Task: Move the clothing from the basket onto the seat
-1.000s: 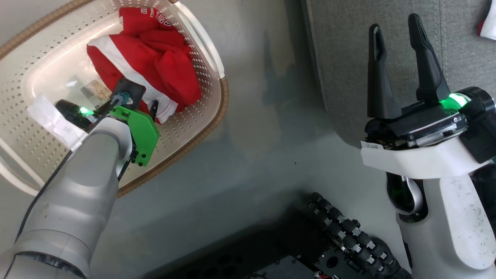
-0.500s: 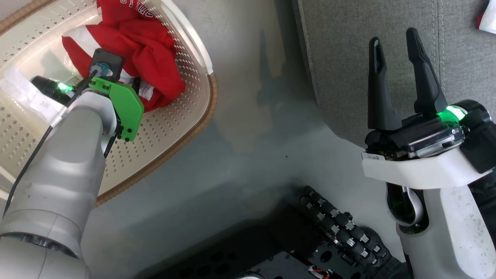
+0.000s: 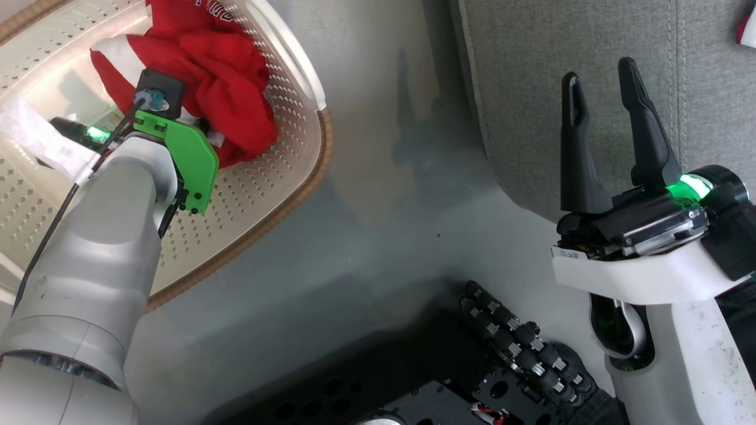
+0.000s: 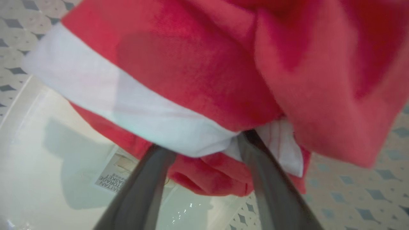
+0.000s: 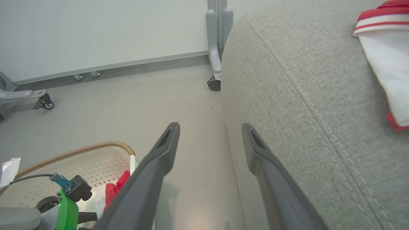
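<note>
Red clothing bunched in basket at 11 o'clock, burying left pincer tips, grip unreadable, right pincer wide, empty, at 3 o'clock by seat edge

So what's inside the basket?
Bunched red clothing with a white stripe, the left claw reaching under its edge, and a paper label on the basket floor. Whatever lies beneath the clothing is covered.
</note>
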Available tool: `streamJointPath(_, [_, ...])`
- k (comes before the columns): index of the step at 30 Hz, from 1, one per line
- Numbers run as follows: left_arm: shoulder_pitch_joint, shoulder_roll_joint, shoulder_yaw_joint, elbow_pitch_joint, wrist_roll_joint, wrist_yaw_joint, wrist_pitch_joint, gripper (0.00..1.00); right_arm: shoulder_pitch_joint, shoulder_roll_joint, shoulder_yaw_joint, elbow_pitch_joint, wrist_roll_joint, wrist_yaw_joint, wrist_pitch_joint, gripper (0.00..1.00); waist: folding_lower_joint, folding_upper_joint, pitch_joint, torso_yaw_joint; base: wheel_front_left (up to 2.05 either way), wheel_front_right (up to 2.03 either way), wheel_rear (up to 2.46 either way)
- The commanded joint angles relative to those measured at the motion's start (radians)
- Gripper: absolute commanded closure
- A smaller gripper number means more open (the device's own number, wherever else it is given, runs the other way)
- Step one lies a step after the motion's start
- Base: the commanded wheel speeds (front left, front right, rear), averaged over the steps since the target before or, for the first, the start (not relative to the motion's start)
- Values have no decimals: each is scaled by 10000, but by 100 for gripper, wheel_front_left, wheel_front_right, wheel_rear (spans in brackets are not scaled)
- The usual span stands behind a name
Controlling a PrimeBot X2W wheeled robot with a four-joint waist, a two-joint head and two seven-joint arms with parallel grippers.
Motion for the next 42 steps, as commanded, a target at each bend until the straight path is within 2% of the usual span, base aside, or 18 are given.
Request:
streamJointPath(1, [9,119,0,65,-89,-23,124,100,75,6,-7,-105,-96,-3,-30,0,0,0,25,53,4,4,4])
streamJointPath(8, [-236,177,-352,41,34,-35,-217,100,46,6,-113,-260,-151,-3,-31,0,0,0,-2,69,0,0,0])
streamJointPath(18, [105,471,-824,-236,357,-11,-1728,100,-406,6,-89,-56,-393,-3,-29,0,0,0,-414,62,0,0,0])
streamJointPath(24, [635,307,-1012,-921,473,20,-2287,100,-340,3,-331,235,-892,-3,-31,0,0,0,-1240,567,0,0,0])
streamJointPath(31, [1649,428,-956,-3048,603,294,-2356,100,-23,-1,-613,606,-1515,-3,-31,0,0,0,-2409,1233,0,0,0])
streamJointPath(42, [3727,653,-232,-6629,737,717,-2355,100,570,-6,-932,733,-2071,-3,522,0,0,0,-4287,2087,0,0,0])
